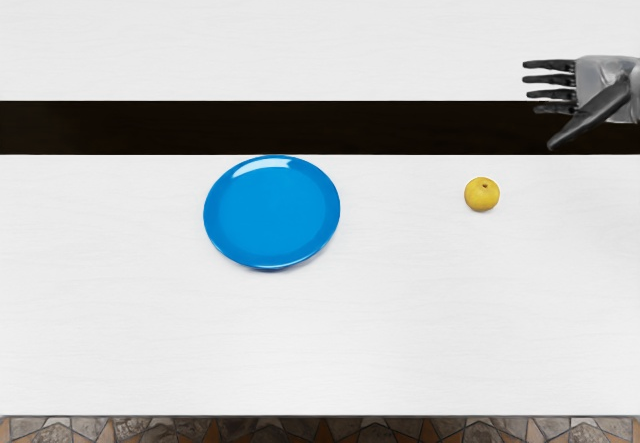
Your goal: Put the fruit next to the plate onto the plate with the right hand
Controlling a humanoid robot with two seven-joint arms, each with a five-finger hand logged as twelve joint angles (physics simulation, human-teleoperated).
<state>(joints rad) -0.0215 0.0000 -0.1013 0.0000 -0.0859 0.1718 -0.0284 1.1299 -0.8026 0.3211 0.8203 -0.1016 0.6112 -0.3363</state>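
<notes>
Fruit (481, 194): judged light, firm, prone to rolling; best enclosed around its middle.
Right robot hand (582, 89): spread open, empty, upper right.

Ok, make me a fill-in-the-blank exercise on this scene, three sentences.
1. The plate is coloured ____.
2. The yellow fruit lies on the table, to the picture's ____ of the plate.
3. The right hand, its fingers spread, holds ____.
Missing words: blue; right; nothing.
</notes>
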